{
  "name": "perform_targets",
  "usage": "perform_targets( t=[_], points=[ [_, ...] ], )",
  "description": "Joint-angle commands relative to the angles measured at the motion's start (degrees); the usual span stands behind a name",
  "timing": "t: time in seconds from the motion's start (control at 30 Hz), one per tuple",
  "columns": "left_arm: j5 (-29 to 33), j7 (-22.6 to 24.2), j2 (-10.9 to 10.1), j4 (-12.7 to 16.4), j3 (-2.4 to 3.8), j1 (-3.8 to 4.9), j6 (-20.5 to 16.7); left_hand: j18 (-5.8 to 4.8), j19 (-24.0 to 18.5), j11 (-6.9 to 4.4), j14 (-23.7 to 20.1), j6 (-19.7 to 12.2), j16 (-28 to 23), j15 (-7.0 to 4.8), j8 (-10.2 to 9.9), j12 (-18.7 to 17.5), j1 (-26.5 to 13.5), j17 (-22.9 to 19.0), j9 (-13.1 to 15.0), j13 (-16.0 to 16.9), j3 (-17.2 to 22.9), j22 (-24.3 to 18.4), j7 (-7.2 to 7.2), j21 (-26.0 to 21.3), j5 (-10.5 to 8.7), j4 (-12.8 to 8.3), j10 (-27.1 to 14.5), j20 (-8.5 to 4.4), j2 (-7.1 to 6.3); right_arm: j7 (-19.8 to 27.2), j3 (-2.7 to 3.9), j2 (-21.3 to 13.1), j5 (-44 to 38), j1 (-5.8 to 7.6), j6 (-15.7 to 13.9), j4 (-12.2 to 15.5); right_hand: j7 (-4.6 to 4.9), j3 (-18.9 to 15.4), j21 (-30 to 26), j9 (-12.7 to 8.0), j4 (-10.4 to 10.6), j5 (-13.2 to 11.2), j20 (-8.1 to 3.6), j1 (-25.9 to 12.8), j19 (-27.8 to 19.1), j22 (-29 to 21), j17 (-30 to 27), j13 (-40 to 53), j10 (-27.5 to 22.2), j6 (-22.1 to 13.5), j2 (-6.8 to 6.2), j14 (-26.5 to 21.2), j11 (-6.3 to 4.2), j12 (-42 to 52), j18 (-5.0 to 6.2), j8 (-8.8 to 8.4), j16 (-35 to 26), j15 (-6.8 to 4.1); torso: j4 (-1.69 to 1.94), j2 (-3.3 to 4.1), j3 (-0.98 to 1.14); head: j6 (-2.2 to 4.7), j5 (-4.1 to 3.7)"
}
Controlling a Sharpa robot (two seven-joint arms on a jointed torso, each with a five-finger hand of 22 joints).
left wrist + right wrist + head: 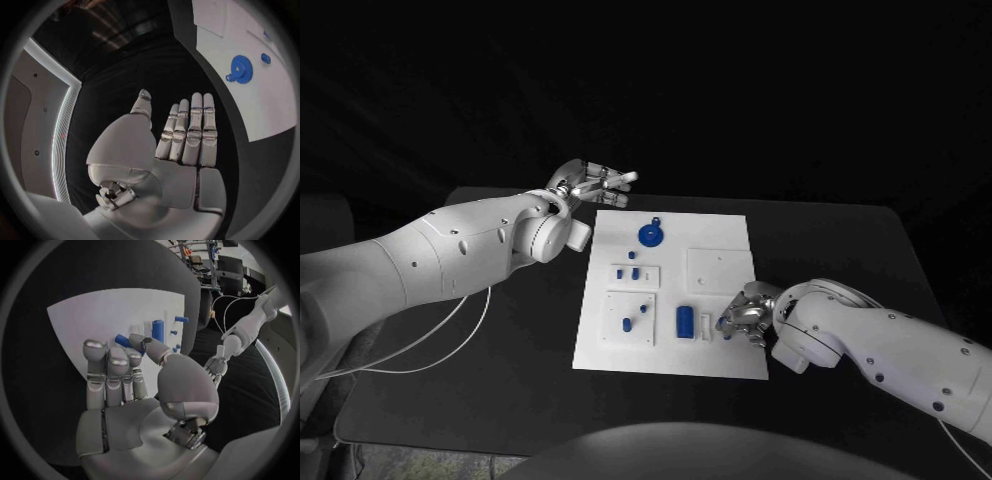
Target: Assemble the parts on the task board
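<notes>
The white task board (726, 355) lies mid-table. On it are a blue gear (651, 235), small blue pegs (629, 270), another small piece (626, 323) and a blue cylinder (685, 320). My right hand (747, 315) hovers over the board's near right part, beside the cylinder. In the right wrist view my right hand (131, 390) pinches a small blue part (123, 341) between thumb and fingertips, with the cylinder (158, 331) just beyond. My left hand (596, 185) hangs off the board's far left corner, flat and holding nothing. The left wrist view shows that hand (181, 145), the gear (240, 65) and the board (250, 110).
The black table (473, 380) runs wide on both sides of the board. A white cable (444, 335) trails under my left arm over the table's left part. White raised blocks (721, 268) stand on the board.
</notes>
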Motion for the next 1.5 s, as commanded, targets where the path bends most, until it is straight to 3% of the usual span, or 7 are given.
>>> perform_targets(
  t=[0.03, 0.5, 0.63, 0.73, 0.87, 1.17, 1.5],
  points=[
    [-0.04, 0.20, 0.16, 0.06, 0.04, 0.04, 0.79, -0.62, -0.28, -0.12, -0.37, -0.38, -0.18, -0.05, -0.15, 0.27, -0.38, 0.06, 0.08, 0.08, 0.05, -0.06, 0.09, 0.24, 0.16, 0.20, -0.42, 0.24, 0.28, 0.82, 0.02, 0.47, 0.62, 0.20, 1.41, -0.26, 0.17, 0.04, -0.39, 0.82, -0.15, -0.24, 0.19, -0.06, 2.84, 1.42, -0.06, -0.11, -0.19, 0.54, -0.72, 0.14, 0.35, -0.25, 0.04, 0.43, -0.24, -0.30, 0.03, 0.00, 0.01, -0.04, -0.02],
    [-0.04, 0.12, 0.17, 0.04, 0.05, 0.04, 0.79, -0.62, -0.28, -0.12, -0.37, -0.38, -0.18, -0.05, -0.15, 0.27, -0.38, 0.06, 0.08, 0.08, 0.05, -0.06, 0.09, 0.24, 0.16, 0.20, -0.42, 0.24, 0.28, 0.06, 0.00, 1.53, -1.99, 0.56, 2.10, -1.62, 0.15, -0.62, -0.68, 1.05, -0.09, -1.63, 0.23, -0.01, 2.84, 1.52, -0.07, -0.34, -0.31, 0.56, -0.55, 0.16, 0.34, -0.57, -0.01, 0.41, -0.33, -0.27, 0.00, -0.02, -0.02, -0.16, 0.15],
    [-0.04, 0.09, 0.14, 0.04, 0.05, 0.04, 0.77, -0.62, -0.28, -0.12, -0.37, -0.38, -0.18, -0.05, -0.15, 0.27, -0.38, 0.06, 0.08, 0.08, 0.05, -0.06, 0.09, 0.24, 0.16, 0.20, -0.42, 0.24, 0.28, -0.14, -0.01, 1.50, -3.43, 0.57, 2.11, -1.42, 0.04, -2.69, -1.01, 1.27, 0.05, -6.82, 0.30, 0.48, 2.90, 1.35, -0.13, -0.58, -0.19, 0.74, 0.17, 0.24, 0.32, -0.75, -0.09, 0.44, -0.42, -0.22, -0.05, -0.02, 0.00, -0.17, 0.23],
    [-0.05, 0.05, 0.16, 0.04, 0.05, 0.04, 0.79, -0.62, -0.28, -0.12, -0.37, -0.38, -0.18, -0.05, -0.15, 0.27, -0.38, 0.06, 0.08, 0.08, 0.05, -0.06, 0.09, 0.24, 0.16, 0.20, -0.42, 0.24, 0.28, -0.24, -0.04, 1.61, -4.31, 0.57, 2.07, -1.16, -0.44, -7.60, -1.23, 2.40, 0.39, -18.77, 0.38, 2.21, 2.98, 1.04, -0.22, -0.65, 0.32, 1.20, 1.73, 0.39, 0.24, -0.56, -0.29, 0.51, -0.48, -0.14, -0.06, -0.02, 0.02, -0.17, 0.26],
    [-0.07, -0.04, 0.20, 0.04, 0.05, 0.04, 0.85, -0.62, -0.28, -0.12, -0.37, -0.38, -0.18, -0.05, -0.15, 0.27, -0.38, 0.06, 0.08, 0.08, 0.05, -0.06, 0.09, 0.24, 0.16, 0.20, -0.42, 0.24, 0.28, -0.62, -0.12, 1.91, -5.44, 0.57, 1.82, -0.98, -1.40, -12.07, -1.30, 3.59, 1.14, -25.17, 0.36, 2.98, 3.02, 0.75, -0.27, -0.58, 0.60, 1.35, 2.84, 0.46, 0.00, -0.23, -0.48, 0.50, -0.45, -0.22, -0.04, -0.02, 0.01, -0.17, 0.30],
    [-0.10, -0.35, 0.19, 0.04, 0.05, 0.05, 0.95, -0.62, -0.33, -0.13, -0.39, -0.38, -0.18, -0.04, -0.15, 0.28, -0.26, 0.07, 0.08, 0.08, 0.16, -0.22, 0.09, 0.34, 0.16, 0.41, -0.44, 0.25, 0.30, -1.31, -0.24, 2.37, -7.03, 0.58, 1.39, -1.20, -2.02, -16.85, -1.00, 1.16, 3.35, -28.09, 0.10, 2.16, 3.04, 0.26, -0.32, -0.50, 0.79, 1.95, 3.09, 0.48, -0.19, 0.01, -0.79, 0.38, -0.37, -0.40, 0.01, -0.02, -0.03, -0.30, 0.46],
    [-0.12, -0.55, 0.23, 0.07, 0.05, 0.05, 1.07, -0.61, -0.38, -0.12, -0.48, -0.43, -0.19, -0.02, -0.16, 0.28, -0.27, 0.06, 0.07, 0.08, 0.13, -0.31, 0.09, 0.39, 0.12, 0.46, -0.50, 0.26, 0.30, -1.89, -0.68, 3.35, -7.79, 0.57, 2.68, -1.83, -2.09, -18.38, -0.85, -0.47, 4.50, -28.33, 0.04, 1.37, 3.01, -0.04, -0.29, -0.66, 0.95, 2.56, 2.77, 0.49, -0.24, -0.25, -0.85, 0.40, -0.30, -0.45, 0.00, 0.00, 0.01, -0.43, 0.54]
  ],
)
